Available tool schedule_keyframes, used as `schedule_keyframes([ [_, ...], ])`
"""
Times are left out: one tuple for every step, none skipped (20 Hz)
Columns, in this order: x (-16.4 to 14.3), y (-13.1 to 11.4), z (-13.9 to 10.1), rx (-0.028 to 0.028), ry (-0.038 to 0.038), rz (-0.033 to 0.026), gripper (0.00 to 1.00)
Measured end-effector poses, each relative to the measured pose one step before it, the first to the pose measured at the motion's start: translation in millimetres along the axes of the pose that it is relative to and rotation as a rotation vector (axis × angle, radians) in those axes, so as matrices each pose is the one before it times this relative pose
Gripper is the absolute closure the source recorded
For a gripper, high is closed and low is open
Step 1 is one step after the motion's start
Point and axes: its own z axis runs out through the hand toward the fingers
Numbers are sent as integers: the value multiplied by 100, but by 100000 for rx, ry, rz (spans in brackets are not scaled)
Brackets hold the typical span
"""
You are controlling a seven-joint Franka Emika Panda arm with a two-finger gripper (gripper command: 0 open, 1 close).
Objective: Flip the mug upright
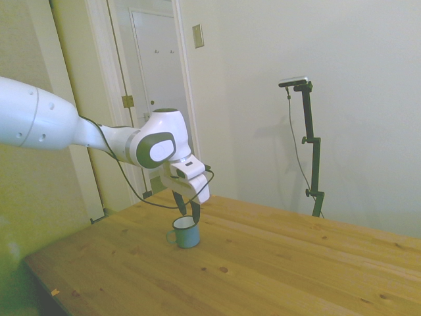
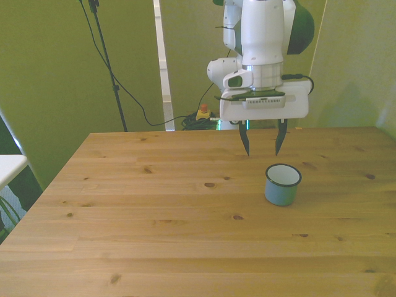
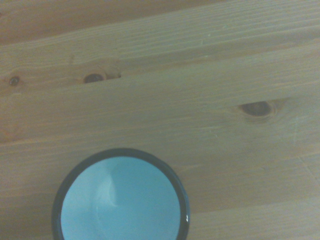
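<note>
The small blue-teal mug stands upright on the wooden table, its dark rim and pale inside facing up. In the side view its loop handle points toward the picture's left. My gripper hangs open above the mug, a little toward the table's far edge, holding nothing. The fingertips are clear of the rim. The wrist view looks straight down into the mug, showing its round pale interior.
The wooden table stretches wide toward the front view's left and toward the near edge. A white object juts in at the front view's left edge, off the table.
</note>
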Motion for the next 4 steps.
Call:
schedule_keyframes([
  [-542, 285, -626, 298, 780, -350, 0],
  [-610, 231, -653, 496, 636, -105, 0],
  [-597, 210, -600, 415, 685, -206, 0],
  [-592, 234, -648, 610, 550, -381, 0],
])
